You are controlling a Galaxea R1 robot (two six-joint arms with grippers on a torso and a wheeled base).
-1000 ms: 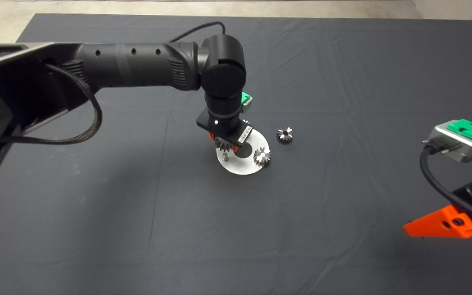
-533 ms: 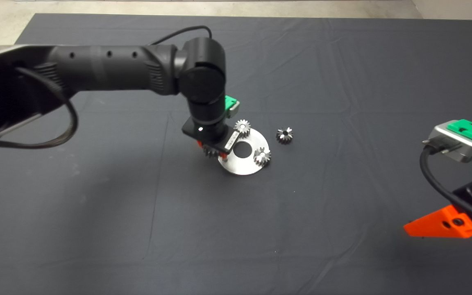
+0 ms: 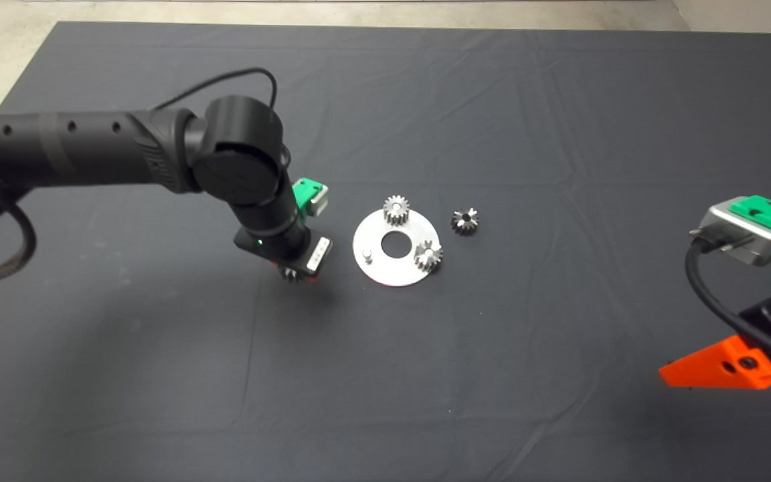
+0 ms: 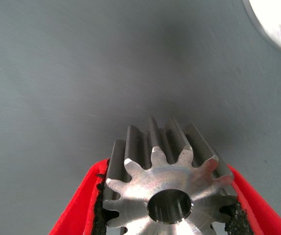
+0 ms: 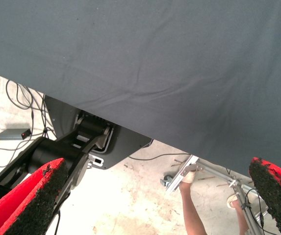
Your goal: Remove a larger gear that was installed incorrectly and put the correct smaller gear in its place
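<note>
My left gripper [image 3: 295,273] hangs just above the mat, left of the round silver plate [image 3: 392,271]. It is shut on the larger gear [image 4: 169,181], a steel gear with a round centre hole pinched between the red fingers [image 4: 76,215]; in the head view only its teeth [image 3: 288,273] peek out below the wrist. The smaller gear [image 3: 465,221], shiny steel with a dark centre hole, lies loose on the mat right of the plate. The plate carries two small gears [image 3: 396,209] [image 3: 428,256] and one bare peg [image 3: 367,254]. My right gripper [image 3: 720,367] waits open at the lower right edge.
The plate's rim [image 4: 277,19] shows in a corner of the left wrist view. Beyond the mat's edge the right wrist view shows floor, cables, a black robot base [image 5: 76,147] and a person's leg [image 5: 194,205]. Bare dark mat surrounds the plate.
My left gripper has lifted the gear off the plate's left peg and carried it leftward over the mat. The peg and the far gear on the plate now show. The right arm has not moved.
</note>
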